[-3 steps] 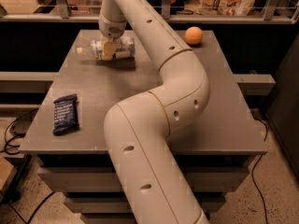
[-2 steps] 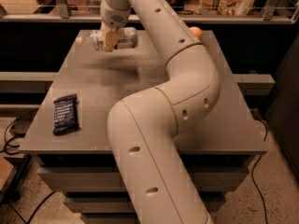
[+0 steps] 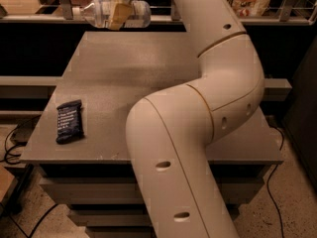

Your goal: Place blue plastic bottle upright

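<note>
The blue plastic bottle (image 3: 101, 13), clear with a white cap at its left end and a pale label band, lies horizontal in the air at the top left of the camera view, above the far edge of the grey table (image 3: 124, 83). My gripper (image 3: 119, 10) is shut on the bottle's middle, one yellowish finger (image 3: 117, 15) showing in front of it. The gripper's wrist is cut off by the top edge of the view.
A flat dark blue snack wrapper (image 3: 69, 121) lies near the table's front left corner. My large white arm (image 3: 208, 108) crosses the right half of the view and hides the table's right side. Shelving with packages stands behind the table.
My gripper has lifted the bottle off the table's far left part and raised it, still horizontal. The arm has swung up and now hides the orange ball.
</note>
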You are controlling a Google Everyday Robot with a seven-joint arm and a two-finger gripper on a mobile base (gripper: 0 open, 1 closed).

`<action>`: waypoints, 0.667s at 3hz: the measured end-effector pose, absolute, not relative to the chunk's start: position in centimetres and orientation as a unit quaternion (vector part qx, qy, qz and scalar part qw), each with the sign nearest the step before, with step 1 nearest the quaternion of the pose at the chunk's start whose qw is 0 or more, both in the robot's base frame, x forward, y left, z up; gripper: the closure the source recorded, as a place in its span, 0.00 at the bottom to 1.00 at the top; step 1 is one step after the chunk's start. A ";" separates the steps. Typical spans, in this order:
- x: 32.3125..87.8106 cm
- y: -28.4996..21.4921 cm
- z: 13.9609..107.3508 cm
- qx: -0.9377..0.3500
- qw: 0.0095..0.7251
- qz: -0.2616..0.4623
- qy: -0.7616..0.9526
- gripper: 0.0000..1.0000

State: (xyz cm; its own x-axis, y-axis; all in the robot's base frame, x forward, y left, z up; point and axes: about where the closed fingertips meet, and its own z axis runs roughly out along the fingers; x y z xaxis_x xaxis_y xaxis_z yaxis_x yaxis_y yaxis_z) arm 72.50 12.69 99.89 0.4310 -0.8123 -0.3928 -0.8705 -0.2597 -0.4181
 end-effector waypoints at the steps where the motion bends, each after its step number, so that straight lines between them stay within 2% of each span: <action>1: 71.0 11.5 102.9 -0.789 0.320 0.051 0.522 1.00; 2: 71.8 12.2 102.8 -0.785 0.329 0.049 0.522 1.00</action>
State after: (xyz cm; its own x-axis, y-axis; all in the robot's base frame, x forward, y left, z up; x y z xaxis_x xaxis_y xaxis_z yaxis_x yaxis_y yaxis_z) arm 71.76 12.20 102.76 0.4499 -0.7881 -0.4200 -0.8523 -0.2385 -0.4655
